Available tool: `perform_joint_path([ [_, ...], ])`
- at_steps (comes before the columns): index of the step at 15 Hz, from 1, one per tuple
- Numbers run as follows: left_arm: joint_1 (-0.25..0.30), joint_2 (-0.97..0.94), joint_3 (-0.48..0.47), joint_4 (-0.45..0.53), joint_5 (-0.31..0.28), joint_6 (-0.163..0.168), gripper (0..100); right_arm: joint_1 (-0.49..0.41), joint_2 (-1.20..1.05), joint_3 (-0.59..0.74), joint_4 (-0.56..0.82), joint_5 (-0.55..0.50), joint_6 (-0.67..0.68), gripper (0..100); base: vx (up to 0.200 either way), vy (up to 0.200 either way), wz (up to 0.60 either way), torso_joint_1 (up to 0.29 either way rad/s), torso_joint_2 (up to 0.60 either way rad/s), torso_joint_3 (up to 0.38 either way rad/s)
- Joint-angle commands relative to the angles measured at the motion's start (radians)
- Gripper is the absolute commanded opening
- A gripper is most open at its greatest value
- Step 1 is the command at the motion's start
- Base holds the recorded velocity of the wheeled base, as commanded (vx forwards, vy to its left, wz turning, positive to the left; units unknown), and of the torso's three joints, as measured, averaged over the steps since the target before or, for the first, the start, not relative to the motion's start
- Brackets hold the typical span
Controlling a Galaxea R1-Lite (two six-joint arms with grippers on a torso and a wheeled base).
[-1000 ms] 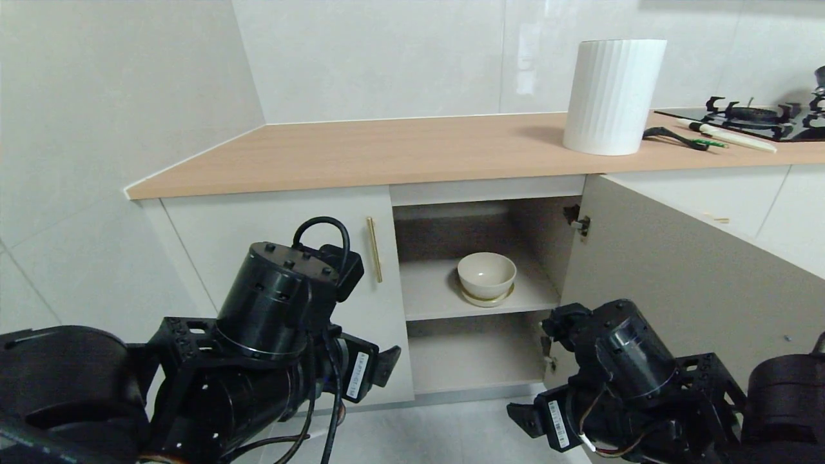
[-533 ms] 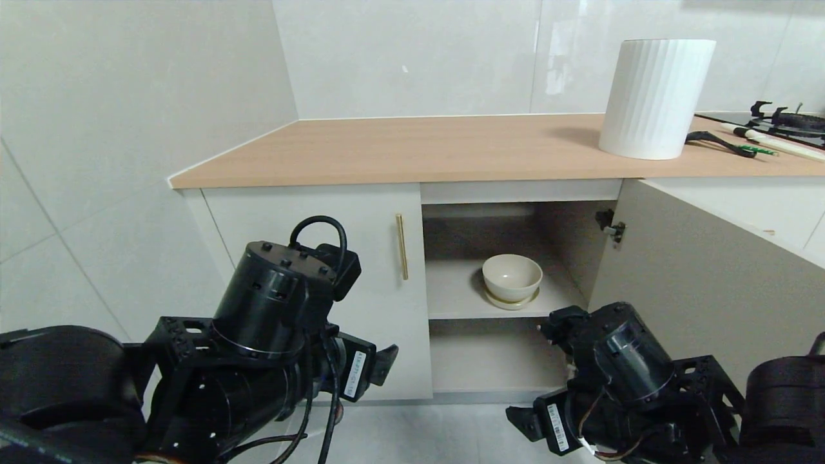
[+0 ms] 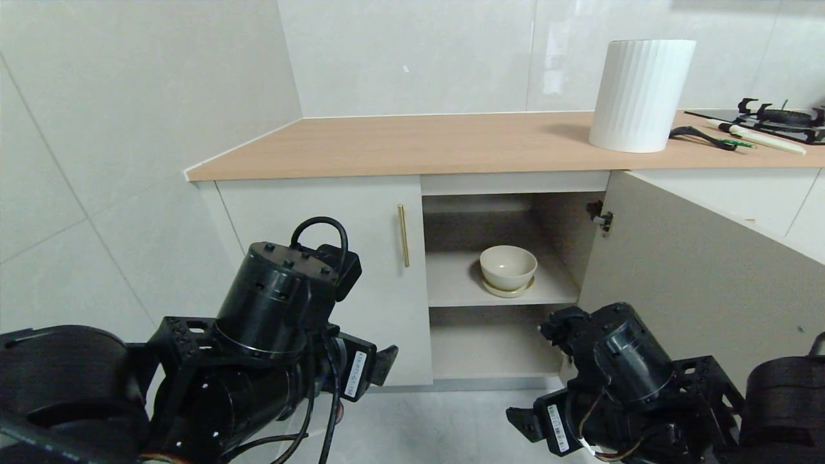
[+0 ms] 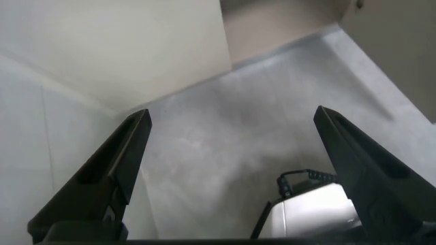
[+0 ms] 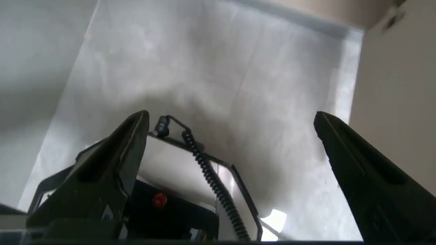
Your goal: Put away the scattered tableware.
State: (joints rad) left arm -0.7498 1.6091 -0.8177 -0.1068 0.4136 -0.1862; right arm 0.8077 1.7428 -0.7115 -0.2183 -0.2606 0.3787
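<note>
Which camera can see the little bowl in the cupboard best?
The head view. There the bowl sits in full sight on a saucer on the upper shelf of the open cupboard. Both wrist views face the grey floor instead.

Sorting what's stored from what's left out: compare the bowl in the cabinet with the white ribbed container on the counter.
The bowl is low, rounded and smooth; the ribbed container is tall and straight-sided. The bowl sits on a small plate on the cabinet's upper shelf; the ribbed container stands directly on the countertop. Both are pale and upright.
</note>
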Motion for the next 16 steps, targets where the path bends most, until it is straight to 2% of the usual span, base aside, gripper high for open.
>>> perform_joint_path([
  [1,0.000,0.000,0.000,-0.001,0.001,-0.001,100,-0.001,0.001,0.000,-0.001,-0.002,0.000,100,-0.200,0.000,0.00,0.002,0.00,0.002],
  [7,0.000,-0.005,0.008,-0.001,0.007,-0.001,100,-0.001,-0.014,0.024,-0.003,-0.003,-0.008,100,-0.200,0.000,0.00,0.002,0.00,0.001],
  [9,0.000,-0.006,0.015,-0.001,0.014,-0.003,100,-0.001,-0.029,0.047,-0.003,-0.034,-0.046,100,-0.200,0.000,0.00,0.005,0.00,0.007],
  [11,0.001,-0.012,0.017,-0.001,0.014,-0.003,100,-0.001,-0.080,0.063,-0.001,-0.069,-0.052,100,0.000,0.000,0.00,0.000,0.00,0.000],
  [15,0.003,-0.023,0.015,-0.001,0.014,-0.003,100,-0.004,-0.184,0.099,-0.001,-0.065,-0.067,100,0.000,0.000,0.00,0.000,0.00,0.000],
  [16,0.003,-0.020,0.015,-0.001,0.014,-0.003,100,-0.002,-0.187,0.110,-0.001,-0.065,-0.066,100,0.000,-0.200,0.00,0.002,0.00,0.012],
])
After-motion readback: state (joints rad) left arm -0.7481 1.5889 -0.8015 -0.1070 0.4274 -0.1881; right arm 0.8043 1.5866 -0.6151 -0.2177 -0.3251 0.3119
